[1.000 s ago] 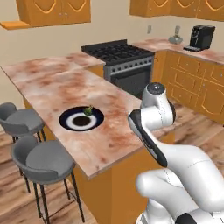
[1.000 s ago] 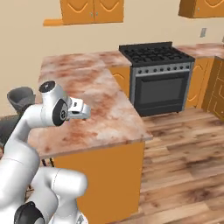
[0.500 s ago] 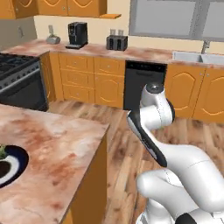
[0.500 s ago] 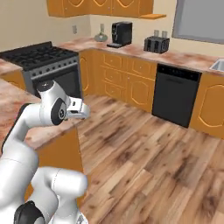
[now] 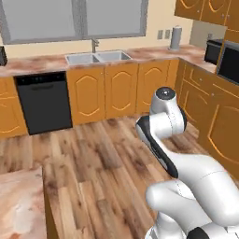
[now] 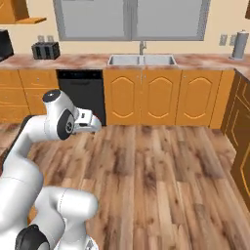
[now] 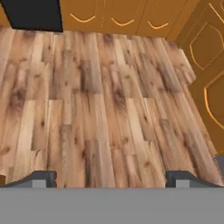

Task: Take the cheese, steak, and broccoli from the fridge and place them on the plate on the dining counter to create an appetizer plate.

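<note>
jaws spread, empty | below: wood floor [image 7: 109, 109] | ahead: sink [image 6: 141, 60], dishwasher [image 6: 80, 93], orange cabinets [image 5: 121, 88]

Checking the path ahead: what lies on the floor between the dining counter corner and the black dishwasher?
Bare wood floor only, in the left base view, between the dining counter corner and the dishwasher.

Orange cabinets [image 6: 161, 97], black dishwasher [image 6: 80, 95] — brown-streaked plank floor [image 7: 105, 100], pink-marbled dining counter [image 5: 21, 203].

Edges cropping plenty here
Dining counter [image 5: 21, 196] shows just a corner, cut by the left base view's lower left; microwave [image 5: 228, 60] clipped at its right edge; coffee machine [image 6: 4, 44] half off the right base view's left.
</note>
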Controlling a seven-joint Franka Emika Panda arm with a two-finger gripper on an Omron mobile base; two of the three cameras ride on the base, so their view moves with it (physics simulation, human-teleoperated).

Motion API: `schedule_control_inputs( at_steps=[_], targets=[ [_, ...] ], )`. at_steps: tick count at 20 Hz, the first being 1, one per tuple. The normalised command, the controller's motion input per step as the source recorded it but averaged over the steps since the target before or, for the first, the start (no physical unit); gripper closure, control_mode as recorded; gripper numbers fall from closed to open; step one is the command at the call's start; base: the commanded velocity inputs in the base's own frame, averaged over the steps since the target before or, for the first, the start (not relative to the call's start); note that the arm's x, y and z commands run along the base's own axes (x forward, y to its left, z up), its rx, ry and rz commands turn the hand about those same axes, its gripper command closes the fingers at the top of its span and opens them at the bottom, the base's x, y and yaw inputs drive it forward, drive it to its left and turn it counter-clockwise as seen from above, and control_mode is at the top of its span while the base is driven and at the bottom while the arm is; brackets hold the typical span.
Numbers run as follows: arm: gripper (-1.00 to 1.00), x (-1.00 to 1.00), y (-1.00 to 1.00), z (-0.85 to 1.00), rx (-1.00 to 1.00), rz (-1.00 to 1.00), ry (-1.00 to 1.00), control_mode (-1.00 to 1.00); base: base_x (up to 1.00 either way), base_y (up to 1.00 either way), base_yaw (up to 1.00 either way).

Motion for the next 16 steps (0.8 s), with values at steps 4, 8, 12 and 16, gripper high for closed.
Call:
schedule_control_inputs(
  at_steps=[4,8,12,16],
  targets=[
    [-1.00,0.00,0.00,0.00,0.00,0.00,0.00,1.00,0.00,0.00,-0.95],
    [-1.00,0.00,0.00,0.00,0.00,0.00,0.00,1.00,0.00,0.00,-0.93],
    [-1.00,0.00,0.00,0.00,0.00,0.00,0.00,1.00,0.00,0.00,-0.90],
    [-1.00,0.00,0.00,0.00,0.00,0.00,0.00,1.00,0.01,0.00,-0.87]
  ],
)
